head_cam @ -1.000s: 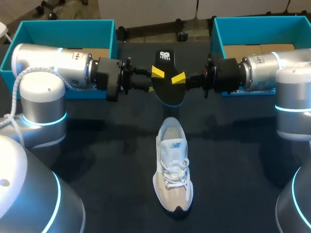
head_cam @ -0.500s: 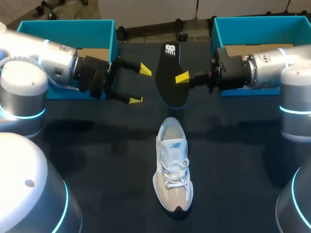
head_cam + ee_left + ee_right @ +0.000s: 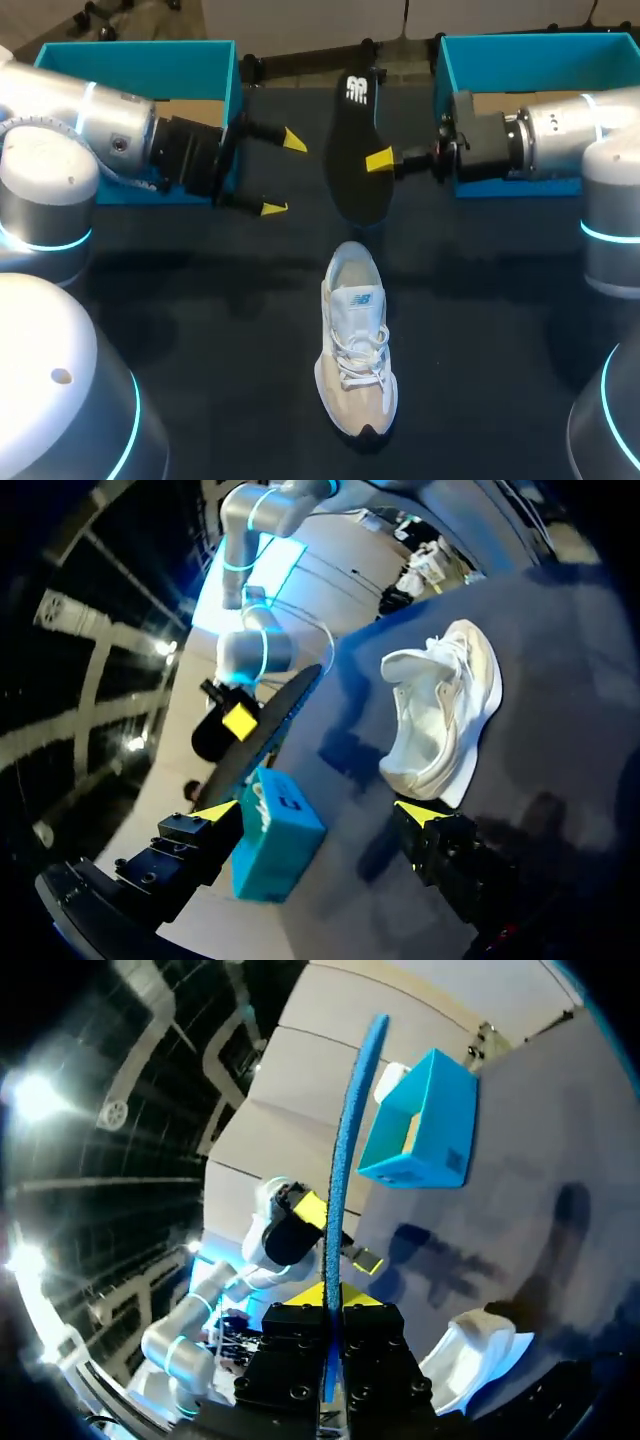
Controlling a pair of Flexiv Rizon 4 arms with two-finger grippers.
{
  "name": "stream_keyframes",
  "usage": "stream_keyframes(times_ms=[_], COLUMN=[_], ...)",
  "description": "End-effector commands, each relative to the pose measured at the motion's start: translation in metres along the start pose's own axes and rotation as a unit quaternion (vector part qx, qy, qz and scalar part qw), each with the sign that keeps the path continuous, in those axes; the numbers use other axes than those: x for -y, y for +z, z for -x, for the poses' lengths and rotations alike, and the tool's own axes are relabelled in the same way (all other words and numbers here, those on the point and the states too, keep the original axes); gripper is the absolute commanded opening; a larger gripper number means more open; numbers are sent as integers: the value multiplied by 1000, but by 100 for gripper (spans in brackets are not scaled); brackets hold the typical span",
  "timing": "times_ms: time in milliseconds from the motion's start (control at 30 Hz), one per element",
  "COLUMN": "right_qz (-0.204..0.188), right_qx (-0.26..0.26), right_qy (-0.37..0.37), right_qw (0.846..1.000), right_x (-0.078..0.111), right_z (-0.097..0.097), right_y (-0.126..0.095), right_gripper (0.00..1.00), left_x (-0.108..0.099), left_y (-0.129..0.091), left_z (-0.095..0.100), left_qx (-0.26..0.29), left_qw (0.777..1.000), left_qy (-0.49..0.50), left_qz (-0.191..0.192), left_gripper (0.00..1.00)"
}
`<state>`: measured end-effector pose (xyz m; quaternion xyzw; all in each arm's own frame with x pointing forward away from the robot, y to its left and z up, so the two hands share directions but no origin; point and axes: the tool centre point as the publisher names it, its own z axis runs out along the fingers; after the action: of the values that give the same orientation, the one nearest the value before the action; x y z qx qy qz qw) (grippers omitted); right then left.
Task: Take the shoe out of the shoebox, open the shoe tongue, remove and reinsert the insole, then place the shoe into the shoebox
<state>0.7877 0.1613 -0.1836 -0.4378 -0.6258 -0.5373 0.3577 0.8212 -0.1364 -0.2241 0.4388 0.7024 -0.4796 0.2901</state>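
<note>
Right hand [image 3: 377, 160] clenched on the black insole [image 3: 352, 150], its two yellow-tipped fingers pinching the sheet from both faces near mid-length. The right wrist view shows the insole edge-on between the fingers and standing nearly upright. The insole is held above the table [image 3: 480, 330], its printed heel end far and its broader toe end near, pointing toward the shoe [image 3: 355, 340]. Left hand [image 3: 283, 174] released, fingers spread wide and grasping nothing, just left of the insole and apart from it. The shoe lies on the table near the middle, well apart from both hands, heel opening far and toe cap near, laces loose. The left teal box [image 3: 140, 65] and the right teal box [image 3: 540, 55] stand at the far corners, behind the arms. Step in hand, as judged: the insole is out of the shoe and its reinsertion has not begun. The next move calls for lowering the toe end into the heel opening at a shallow angle and sliding it forward under the tongue. The free left hand would likely need to steady the shoe or hold the tongue back.
</note>
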Motion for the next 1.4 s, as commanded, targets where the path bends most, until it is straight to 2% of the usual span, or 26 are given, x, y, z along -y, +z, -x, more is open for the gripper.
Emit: stream_keyframes(times_ms=[33, 100, 800, 967, 1033, 1100, 1233, 1400], right_qz=[17, 28, 28, 92, 114, 118, 127, 127], right_qx=[4, 24, 24, 7, 5, 14, 52, 52], right_qy=[-25, -28, -28, -67, -83, -91, -113, -113], right_qw=[1000, 999, 999, 993, 990, 989, 984, 984], right_x=[11, 12, 12, 18, 20, 22, 28, 28], right_z=[6, 10, 10, 19, 23, 25, 31, 31], right_y=[-5, -7, -7, -6, -8, -7, -2, -2], right_gripper=[0, 0, 0, 0, 0, 0, 0, 0], left_x=[12, 15, 15, 9, 9, 8, 12, 12], left_y=[-2, -2, -2, -3, -5, -4, 2, 2], left_z=[-13, -19, -19, -33, -42, -51, -62, -62], left_qx=[-75, -83, -83, -133, -162, -173, -210, -210], left_qw=[982, 977, 977, 957, 941, 927, 903, 903], left_qy=[-149, -152, -152, -216, -259, -289, -329, -329], left_qz=[91, 121, 121, 139, 143, 163, 177, 177], left_gripper=[100, 100, 100, 100, 100, 100, 100, 100])
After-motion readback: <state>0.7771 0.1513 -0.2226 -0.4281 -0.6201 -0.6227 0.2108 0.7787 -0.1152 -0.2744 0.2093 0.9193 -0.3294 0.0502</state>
